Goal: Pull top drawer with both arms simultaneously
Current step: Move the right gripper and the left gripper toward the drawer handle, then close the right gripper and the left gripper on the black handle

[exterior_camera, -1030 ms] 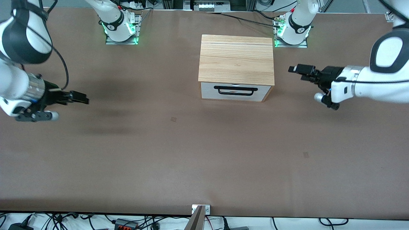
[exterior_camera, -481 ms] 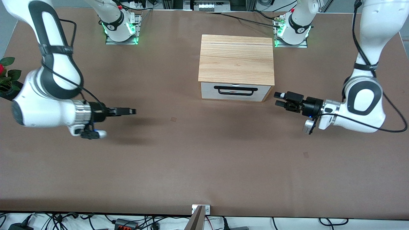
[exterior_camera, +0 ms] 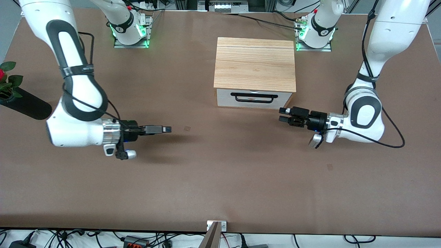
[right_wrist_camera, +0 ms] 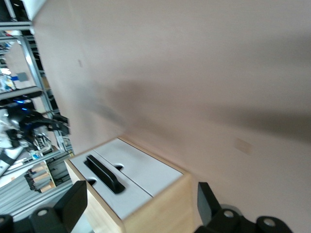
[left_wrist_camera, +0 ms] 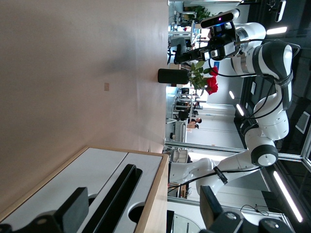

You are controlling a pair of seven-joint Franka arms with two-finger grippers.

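The top drawer (exterior_camera: 227, 96) is shut in the light-wood cabinet (exterior_camera: 255, 63). Its white front carries a long black bar handle (exterior_camera: 254, 100). My left gripper (exterior_camera: 284, 115) is open and empty, well above the table just off the cabinet's front corner at the left arm's end. In the left wrist view the drawer front (left_wrist_camera: 147, 167) and handle (left_wrist_camera: 115, 193) lie between its open fingers (left_wrist_camera: 75, 213). My right gripper (exterior_camera: 166, 129) is open and empty over bare table, well off toward the right arm's end. The right wrist view shows the drawer front (right_wrist_camera: 121, 200) and handle (right_wrist_camera: 102, 173) farther off.
A black vase with red roses (exterior_camera: 24, 103) lies at the table edge at the right arm's end; it also shows in the left wrist view (left_wrist_camera: 177, 76). Both arm bases (exterior_camera: 131, 29) stand along the edge farthest from the front camera, with cables there.
Both arms have swung down and inward. The left gripper has come close to the cabinet's front corner. The right gripper has moved toward the cabinet over the table.
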